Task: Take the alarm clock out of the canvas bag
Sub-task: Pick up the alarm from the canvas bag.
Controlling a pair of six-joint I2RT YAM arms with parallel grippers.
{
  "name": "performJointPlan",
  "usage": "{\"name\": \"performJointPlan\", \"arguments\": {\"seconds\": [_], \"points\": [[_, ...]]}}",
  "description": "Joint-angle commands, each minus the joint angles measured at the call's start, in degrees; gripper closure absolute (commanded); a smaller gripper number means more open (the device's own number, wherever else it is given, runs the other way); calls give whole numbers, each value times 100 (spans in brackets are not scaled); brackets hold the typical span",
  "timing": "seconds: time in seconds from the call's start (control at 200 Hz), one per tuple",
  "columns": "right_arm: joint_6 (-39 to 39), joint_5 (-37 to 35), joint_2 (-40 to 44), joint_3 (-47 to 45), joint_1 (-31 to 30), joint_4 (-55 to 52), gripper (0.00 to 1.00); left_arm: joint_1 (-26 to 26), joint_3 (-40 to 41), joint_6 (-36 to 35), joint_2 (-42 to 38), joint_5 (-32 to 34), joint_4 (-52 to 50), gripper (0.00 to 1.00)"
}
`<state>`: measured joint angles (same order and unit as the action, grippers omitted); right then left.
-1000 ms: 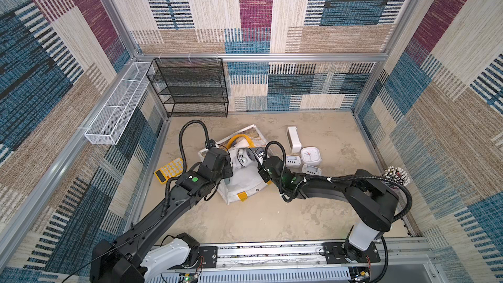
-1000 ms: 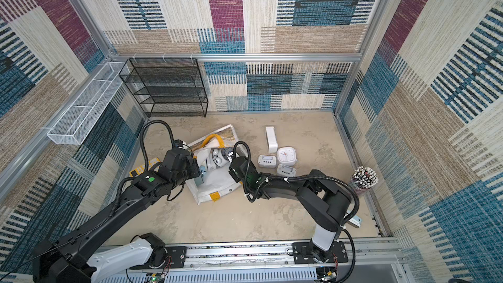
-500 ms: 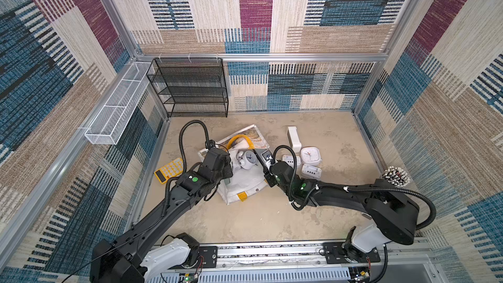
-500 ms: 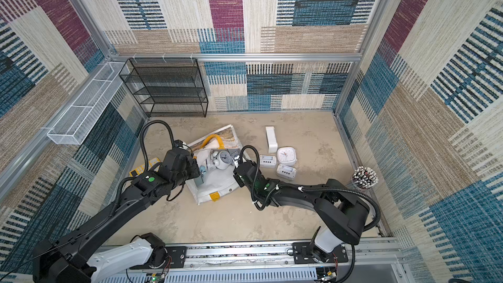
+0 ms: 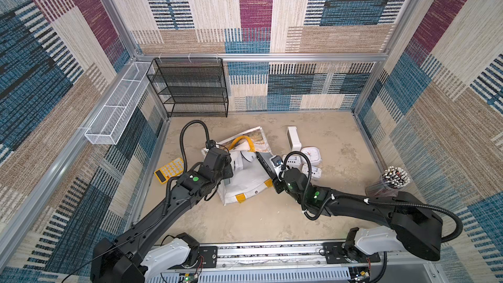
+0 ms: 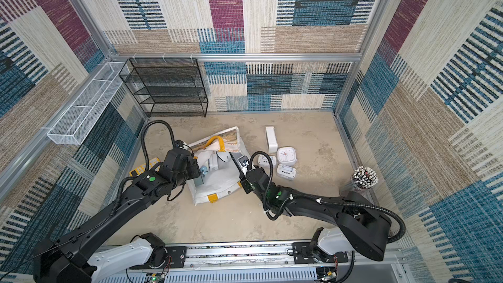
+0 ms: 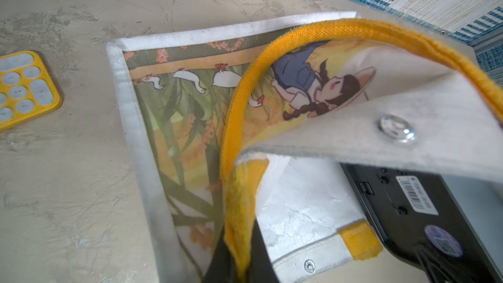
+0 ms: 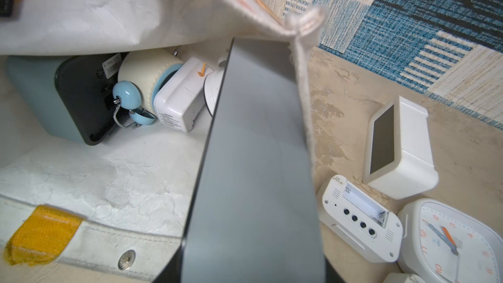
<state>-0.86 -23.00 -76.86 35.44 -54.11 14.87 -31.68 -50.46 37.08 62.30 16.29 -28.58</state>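
Over on the far left of the floor there's a yellow calculator (image 5: 169, 170), which isn't part of this. Next to it, the left gripper (image 7: 241, 266) is clamped tight on the yellow handle (image 7: 353, 29) of the canvas bag (image 5: 246, 183), holding the top flap up so the mouth gapes open.

Deep inside, the right wrist view shows a teal-and-black box clock (image 8: 54, 96), a cream twin-bell alarm clock (image 8: 144, 77) with blue bells, and a white boxy clock (image 8: 182, 93).

At the mouth, the right gripper (image 5: 275, 172) has its jaws closed on a flat black slab clock (image 8: 258, 159). It sits right at the rim, with its far end tucked under the flap.

Further right, a tall white display clock (image 8: 400, 145), a small white digital clock (image 8: 359, 219) and a white square analog clock (image 8: 449, 240) lie on the floor outside the bag.

So I'd say a few are out, the slab is mid-pull, and at least three are left in there.
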Motion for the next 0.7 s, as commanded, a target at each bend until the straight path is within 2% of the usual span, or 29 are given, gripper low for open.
{"name": "performJointPlan", "arguments": {"seconds": [0.0,0.691], "points": [[-144,-111,232,-134,-6,382,82,4,3,34,10,111,-53,100],[-237,-70,1623,-982,-12,525,82,6,27,22,10,119,-58,100]]}}
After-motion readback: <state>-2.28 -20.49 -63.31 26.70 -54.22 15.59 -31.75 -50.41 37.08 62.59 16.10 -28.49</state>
